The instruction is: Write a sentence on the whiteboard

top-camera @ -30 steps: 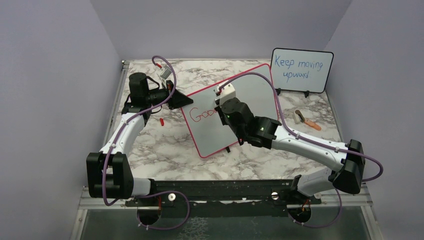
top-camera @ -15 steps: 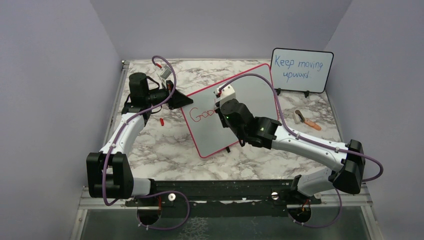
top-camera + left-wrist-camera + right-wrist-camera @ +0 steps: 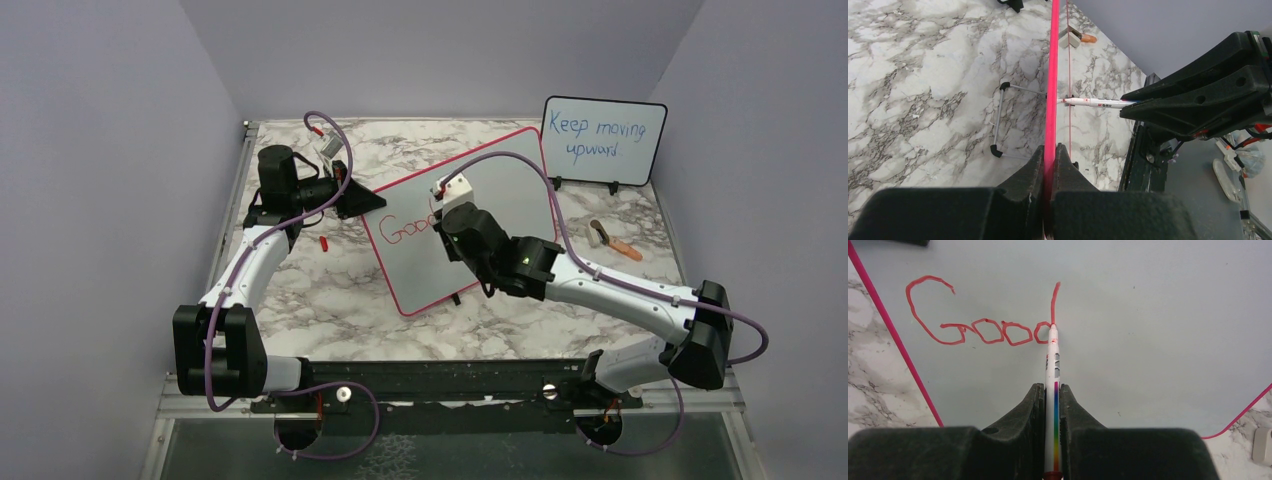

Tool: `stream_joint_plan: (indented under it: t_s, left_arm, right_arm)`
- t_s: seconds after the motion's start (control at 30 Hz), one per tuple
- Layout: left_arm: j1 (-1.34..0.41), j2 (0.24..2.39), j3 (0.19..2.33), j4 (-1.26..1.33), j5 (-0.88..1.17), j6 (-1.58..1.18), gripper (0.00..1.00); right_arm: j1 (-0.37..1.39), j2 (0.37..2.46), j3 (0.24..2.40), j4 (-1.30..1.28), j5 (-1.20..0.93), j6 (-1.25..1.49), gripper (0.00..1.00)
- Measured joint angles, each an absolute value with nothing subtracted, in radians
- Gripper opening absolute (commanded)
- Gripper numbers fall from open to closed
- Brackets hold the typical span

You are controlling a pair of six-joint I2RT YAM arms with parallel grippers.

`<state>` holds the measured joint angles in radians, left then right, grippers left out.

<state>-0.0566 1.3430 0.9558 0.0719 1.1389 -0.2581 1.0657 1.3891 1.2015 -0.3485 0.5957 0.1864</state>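
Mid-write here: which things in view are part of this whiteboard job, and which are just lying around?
In the job: whiteboard, clamped at its edge by the left end effector; marker in the right end effector; red "Good" writing.
Lying about: small black-framed board with blue writing; small red piece left of the whiteboard; orange-tipped item.

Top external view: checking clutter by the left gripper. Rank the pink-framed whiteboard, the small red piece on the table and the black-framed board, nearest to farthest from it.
1. The whiteboard: edge clamped in the jaws of the left gripper.
2. The small red piece: on the table, just left.
3. The black-framed board: back right corner.
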Motion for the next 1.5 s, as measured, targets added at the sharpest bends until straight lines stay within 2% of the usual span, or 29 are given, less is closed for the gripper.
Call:
stream_joint_plan:
  t_s: [0.97,1.5]
  left_arm:
    - [-0.057,1.343,0.956,0.072,1.140,-0.257,0.00]
    - [-0.057,1.343,0.956,0.072,1.141,-0.257,0.00]
  right_arm:
    - [1.065,1.361,1.163,-0.399,0.589,0.210,0.01]
    - [1.033,1.240,1.098,-0.382,0.616,0.184,0.01]
